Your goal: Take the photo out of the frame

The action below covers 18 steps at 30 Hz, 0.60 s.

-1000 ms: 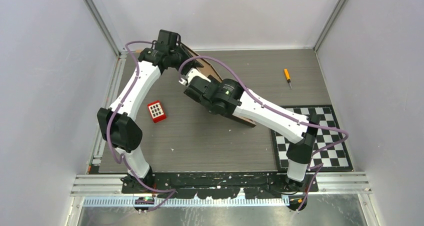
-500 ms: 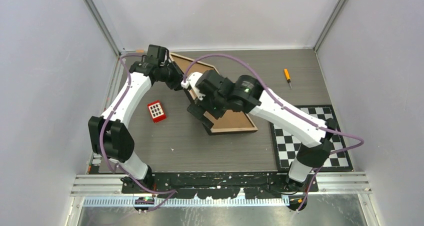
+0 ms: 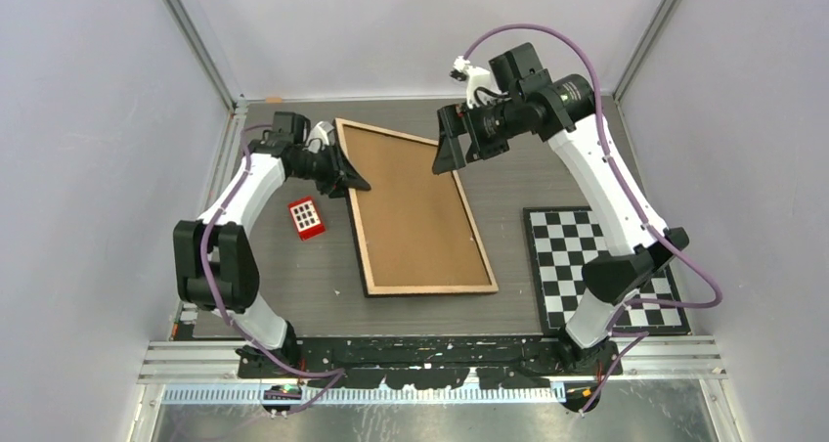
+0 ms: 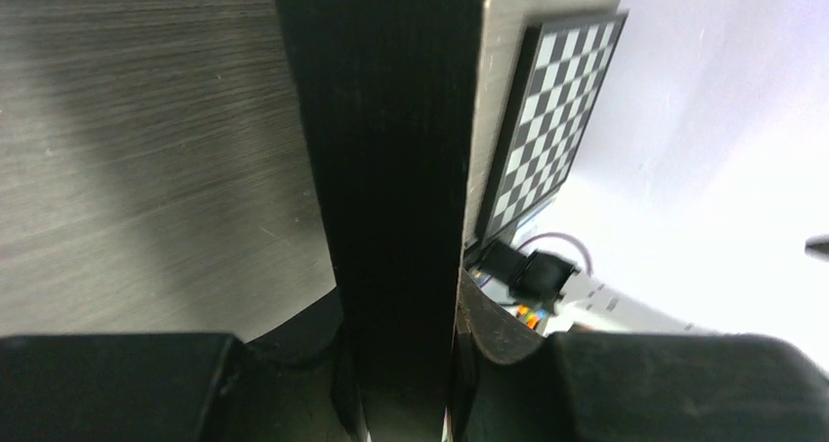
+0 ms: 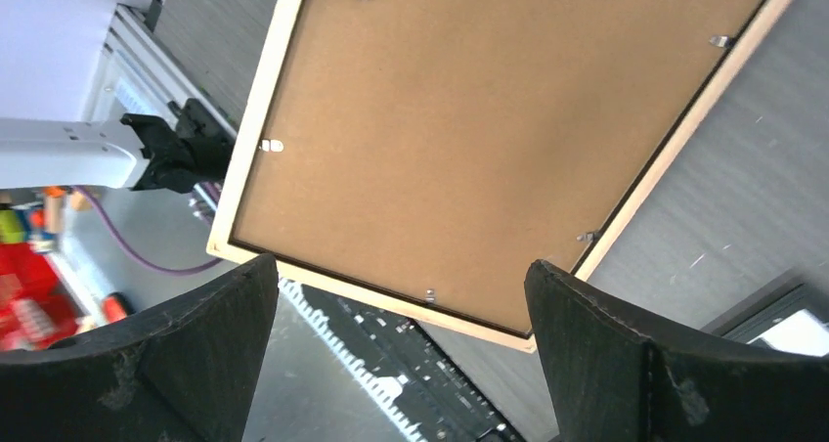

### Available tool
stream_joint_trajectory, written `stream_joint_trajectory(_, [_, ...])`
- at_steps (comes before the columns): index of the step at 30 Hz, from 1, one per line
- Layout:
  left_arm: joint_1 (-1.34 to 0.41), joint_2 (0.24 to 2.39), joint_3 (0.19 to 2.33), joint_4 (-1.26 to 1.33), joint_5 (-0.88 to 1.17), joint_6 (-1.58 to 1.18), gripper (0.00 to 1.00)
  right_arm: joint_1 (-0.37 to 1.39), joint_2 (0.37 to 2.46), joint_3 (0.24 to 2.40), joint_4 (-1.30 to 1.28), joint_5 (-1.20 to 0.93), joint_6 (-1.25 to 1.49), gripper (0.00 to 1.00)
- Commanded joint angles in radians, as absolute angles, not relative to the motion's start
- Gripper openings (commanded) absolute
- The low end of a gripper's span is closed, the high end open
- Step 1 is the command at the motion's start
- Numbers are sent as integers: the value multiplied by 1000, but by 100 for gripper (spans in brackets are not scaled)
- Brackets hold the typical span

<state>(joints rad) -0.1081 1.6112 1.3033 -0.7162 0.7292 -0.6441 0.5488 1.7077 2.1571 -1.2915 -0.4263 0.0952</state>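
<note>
The frame [image 3: 415, 207] is face down, tilted, with its left edge held up off the table, its brown backing board up inside a light wood edge. The photo is hidden under that board. My left gripper [image 3: 347, 178] is at the frame's left edge near the far corner. In the left wrist view the frame's black rim [image 4: 386, 168] runs straight between the fingers, and the left gripper [image 4: 401, 364] is shut on it. My right gripper [image 3: 452, 154] hangs open above the frame's far right corner, holding nothing. In the right wrist view the frame's back [image 5: 469, 139] lies well below the spread right gripper [image 5: 401, 354].
A red block with white buttons [image 3: 306, 217] sits just left of the frame. A black-and-white checkerboard [image 3: 596, 266] lies at the right, also seen as the checkerboard [image 4: 552, 119] past the rim. Small metal clips [image 5: 271, 146] hold the backing board. Walls close in on three sides.
The frame went from tilted up between both grippers to back up, still tilted, with its left edge held above the table. The right gripper let go, opened wide and rose to the far right. The left gripper kept its hold.
</note>
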Motion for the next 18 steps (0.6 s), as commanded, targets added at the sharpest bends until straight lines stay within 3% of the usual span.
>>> stream_joint_trajectory(1, [-109,1696,1343,-728,858,-336,0,444,1743,2096,-1310,-663,134,100])
stream_joint_trajectory(11, [-92,1836,1347,-699,754,-216,0,258,1802,2005,-1158,-815,261,100])
stream_joint_trajectory(18, [-92,1940,1395,-732,652,-142,1,195,1829,1986,-869,-907,585,100])
